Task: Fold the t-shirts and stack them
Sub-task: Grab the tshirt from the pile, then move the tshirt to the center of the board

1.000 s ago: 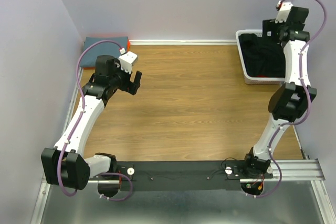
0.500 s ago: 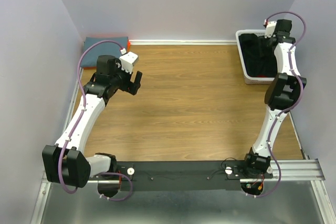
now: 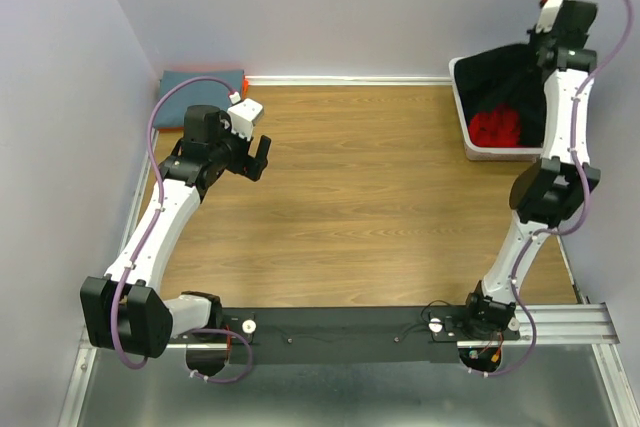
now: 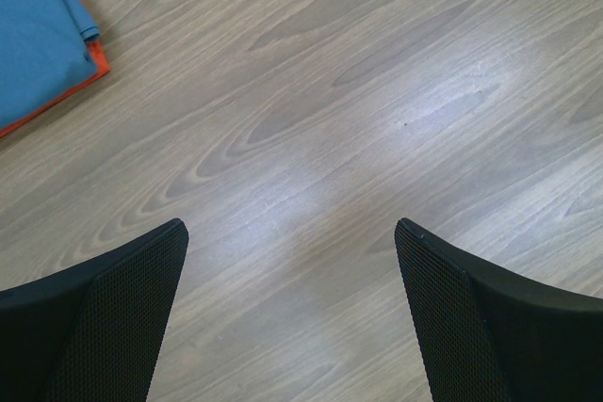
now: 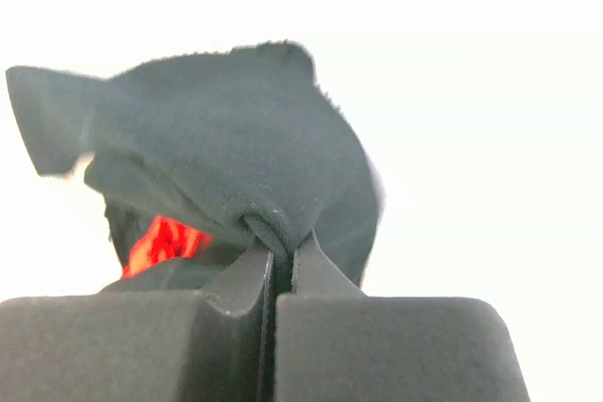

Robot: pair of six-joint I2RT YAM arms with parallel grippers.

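Observation:
My right gripper (image 5: 281,244) is shut on a fold of a black t-shirt (image 5: 226,138). In the top view that black t-shirt (image 3: 503,77) hangs lifted from the right gripper (image 3: 541,51), high over the white basket (image 3: 463,117) at the back right. Below it in the basket lies a bright red t-shirt (image 3: 495,128), which also shows under the black cloth as the red t-shirt (image 5: 162,240) in the right wrist view. My left gripper (image 3: 259,157) hovers open over bare wood, its fingers (image 4: 132,317) wide apart around nothing; the left gripper (image 4: 290,225) looks at a steep slant at the table.
A folded slate-blue t-shirt (image 3: 203,83) on an orange one sits in the back left corner; in the left wrist view this blue t-shirt (image 4: 38,35) has the orange edge (image 4: 97,67) beneath it. Walls close in on three sides. The wooden table (image 3: 360,197) spreads between the arms.
The right gripper went down into the basket, shut on the black t-shirt and rose with it, uncovering the red one. The left arm has stayed still.

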